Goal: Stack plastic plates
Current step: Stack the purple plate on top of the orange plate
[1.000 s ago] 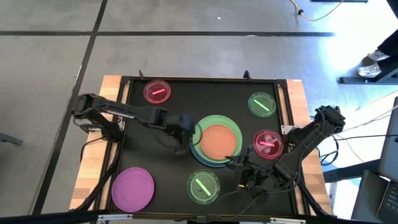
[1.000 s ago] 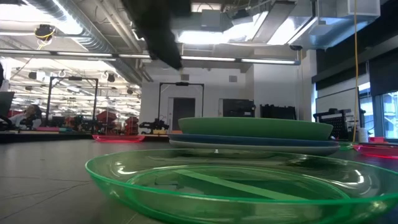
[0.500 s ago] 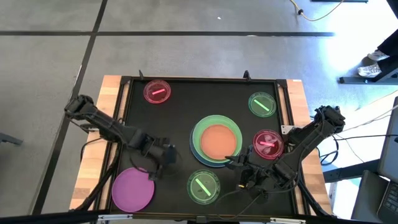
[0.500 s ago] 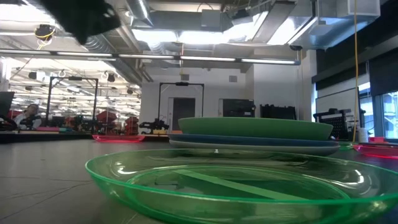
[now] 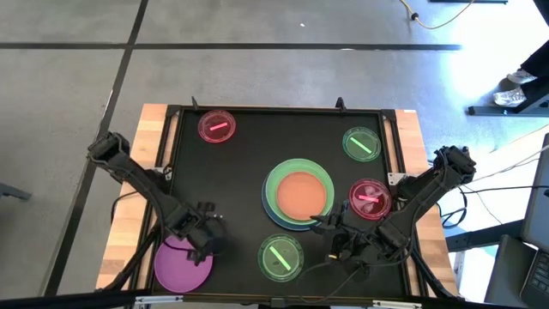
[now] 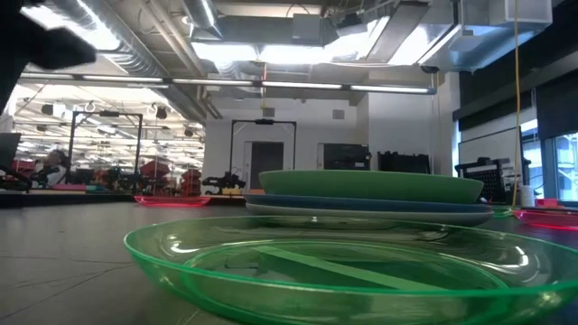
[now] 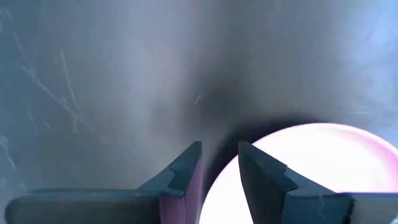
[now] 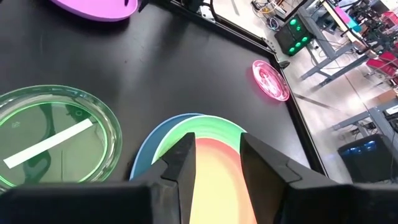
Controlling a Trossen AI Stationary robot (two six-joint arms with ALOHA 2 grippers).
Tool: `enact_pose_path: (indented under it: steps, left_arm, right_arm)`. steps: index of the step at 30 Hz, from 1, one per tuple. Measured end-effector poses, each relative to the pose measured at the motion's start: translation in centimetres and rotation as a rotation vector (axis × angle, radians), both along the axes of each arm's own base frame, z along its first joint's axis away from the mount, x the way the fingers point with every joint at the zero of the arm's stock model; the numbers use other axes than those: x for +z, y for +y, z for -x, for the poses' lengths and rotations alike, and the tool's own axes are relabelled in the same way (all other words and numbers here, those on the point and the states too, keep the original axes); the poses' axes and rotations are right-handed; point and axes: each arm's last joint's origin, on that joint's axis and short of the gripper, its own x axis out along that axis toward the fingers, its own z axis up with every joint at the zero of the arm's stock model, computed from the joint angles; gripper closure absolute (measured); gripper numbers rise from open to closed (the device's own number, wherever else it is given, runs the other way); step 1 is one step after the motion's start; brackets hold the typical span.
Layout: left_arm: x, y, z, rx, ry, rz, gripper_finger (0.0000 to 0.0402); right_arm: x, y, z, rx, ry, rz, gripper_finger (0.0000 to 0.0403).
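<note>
A stack stands at mid-table: an orange plate on a light green one on a blue-grey one. In the low view a pale rim shows under the blue. A purple plate lies flat at the near left. My left gripper is open over the purple plate's far-right rim, which runs under its fingers. My right gripper is open and waits just off the stack's near-right edge, pointing over the orange plate.
Small translucent plates lie flat around the stack: a green one at the near edge, a pink one right of the stack, a green one at the far right, a pink one at the far left. A raised black frame borders the mat.
My left gripper has swung from the stack's left side toward the table's near-left corner, across the bare mat, and now sits at the purple plate's rim. In the low view it has moved to the upper left edge. No plate has moved.
</note>
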Motion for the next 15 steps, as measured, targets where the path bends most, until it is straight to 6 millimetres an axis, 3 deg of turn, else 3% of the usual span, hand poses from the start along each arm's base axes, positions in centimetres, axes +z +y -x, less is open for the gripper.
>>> enact_pose_path:
  steps: [15]
  left_arm:
    - [-5.3, 0.8, 3.1, 0.077, 0.15, 0.008, 0.0303]
  right_arm:
    - [0.1, 0.1, -0.1, -0.003, -0.017, -0.021, 0.0285]
